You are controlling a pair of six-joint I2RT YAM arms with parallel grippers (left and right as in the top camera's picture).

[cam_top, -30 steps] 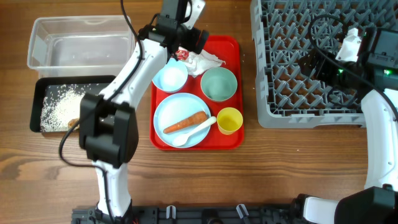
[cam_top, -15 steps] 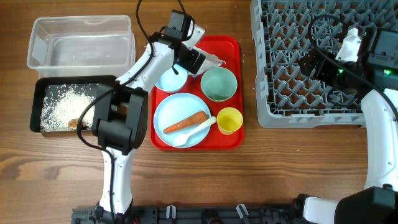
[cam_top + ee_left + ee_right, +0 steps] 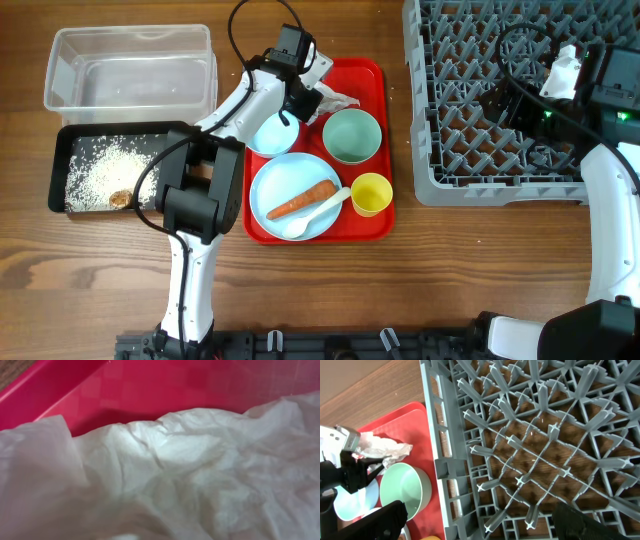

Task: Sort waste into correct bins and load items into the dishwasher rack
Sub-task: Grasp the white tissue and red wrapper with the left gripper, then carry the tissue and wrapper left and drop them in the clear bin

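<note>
Lying on plate (image 3: 270, 175) toward near edge: carrot (image 3: 300, 200), spoon (image 3: 315, 212); cup (image 3: 369, 193) just beside. Holding rice (image 3: 100, 165) by left edge: black tray (image 3: 58, 170). Hanging right at napkin (image 3: 190, 475) farther back: left gripper (image 3: 298, 98), opening hidden, cannot tell. Hovering over rack (image 3: 450, 150) at far right corner: right gripper (image 3: 485, 527), fingers spread wide.

A red tray (image 3: 372, 80) lies on the wooden table (image 3: 480, 270).

The overhead view looks straight down on the whole table (image 3: 100, 290). The left wrist view faces the napkins (image 3: 200, 475) at very close range. The right wrist view looks down over the rack (image 3: 436, 435) and shares those napkins.
</note>
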